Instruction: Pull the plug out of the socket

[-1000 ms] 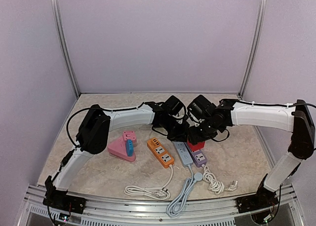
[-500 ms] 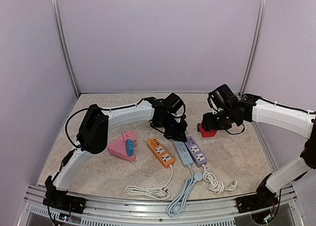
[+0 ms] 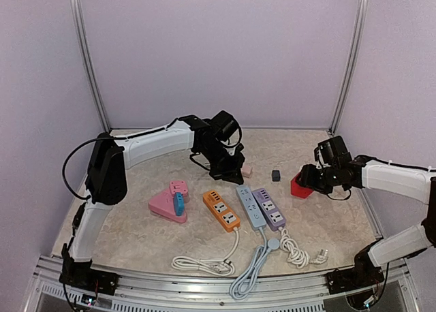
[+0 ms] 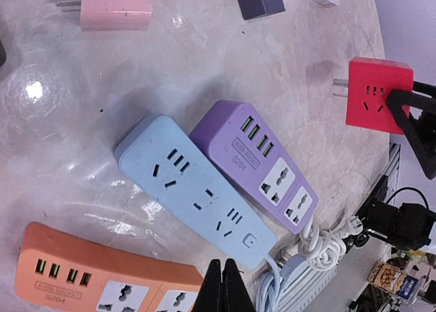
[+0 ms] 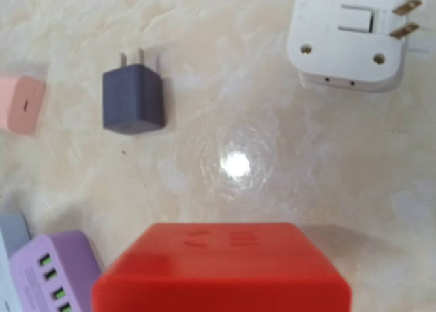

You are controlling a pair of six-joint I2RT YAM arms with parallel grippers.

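Right fingers (image 3: 312, 178) part-open gripping red plug (image 3: 298, 188) at frame right, apart from purple strip (image 3: 269, 208); left fingers (image 4: 223, 291) closed, empty

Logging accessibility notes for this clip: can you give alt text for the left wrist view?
A blue power strip, a purple strip and an orange strip lie side by side, their visible sockets empty. A red adapter at the right is gripped by black fingers; the left gripper is shut at the bottom edge.
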